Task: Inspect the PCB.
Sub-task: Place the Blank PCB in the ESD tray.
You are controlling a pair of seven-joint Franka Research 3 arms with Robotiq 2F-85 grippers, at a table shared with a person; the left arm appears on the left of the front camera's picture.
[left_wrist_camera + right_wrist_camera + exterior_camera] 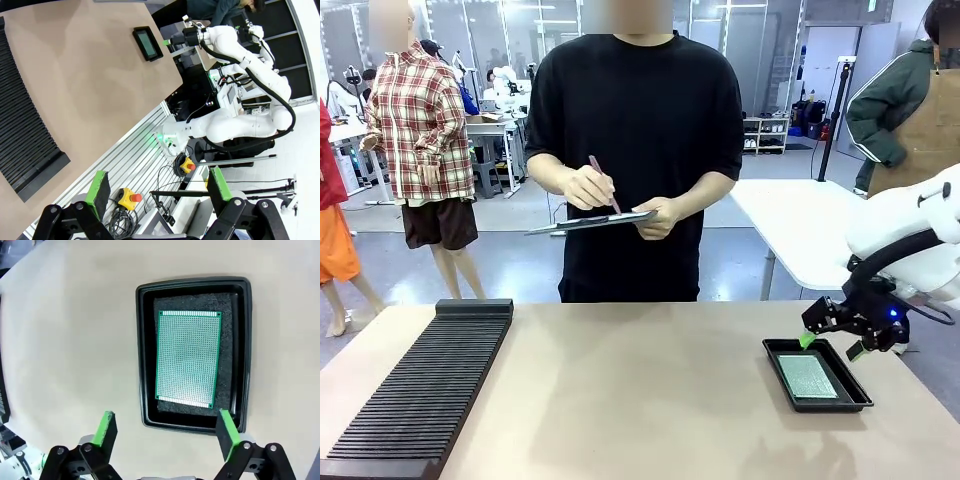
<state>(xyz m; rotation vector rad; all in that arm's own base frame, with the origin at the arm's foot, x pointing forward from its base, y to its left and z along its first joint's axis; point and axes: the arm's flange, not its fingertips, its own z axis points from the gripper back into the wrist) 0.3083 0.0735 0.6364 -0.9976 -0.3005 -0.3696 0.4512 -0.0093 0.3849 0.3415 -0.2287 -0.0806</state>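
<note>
So the PCB [188, 358] is lying flat in the black tray [145, 355] on the worktop [640, 390]. Right claw [164, 432] is hovering above it, spread wide and gripping nothing. Left claw [157, 189] is hanging spread too.

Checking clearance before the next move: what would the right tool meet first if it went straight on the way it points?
Probably the near rim of the black tray, with the PCB lying flat inside just beyond. The right tool stands open above it, one pad over bare table; depth is hard to judge.
</note>
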